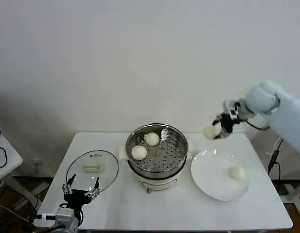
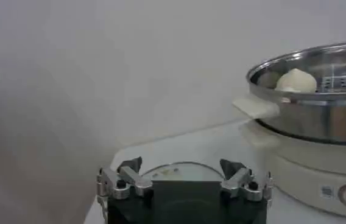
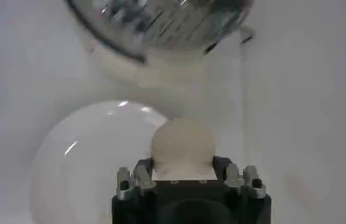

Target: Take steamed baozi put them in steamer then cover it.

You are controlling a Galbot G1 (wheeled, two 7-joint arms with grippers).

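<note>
The steel steamer (image 1: 157, 151) stands mid-table on its white base, and two baozi (image 1: 139, 152) (image 1: 151, 139) lie on its perforated tray. Another baozi (image 1: 237, 173) rests on the white plate (image 1: 220, 174) to the right. Above the plate's far edge my right gripper (image 1: 215, 132) is shut on a baozi (image 1: 209, 131), which the right wrist view shows between the jaws (image 3: 183, 141). The glass cover (image 1: 92, 168) with its cream handle lies flat left of the steamer. My left gripper (image 1: 81, 188) hangs open near the cover's front rim; in the left wrist view (image 2: 182, 170) nothing is between its fingers.
The white table (image 1: 154, 211) has bare surface along its front edge. A second small table (image 1: 4, 158) stands at the far left. The steamer (image 2: 319, 91) stands at the right side in the left wrist view. A white wall is behind.
</note>
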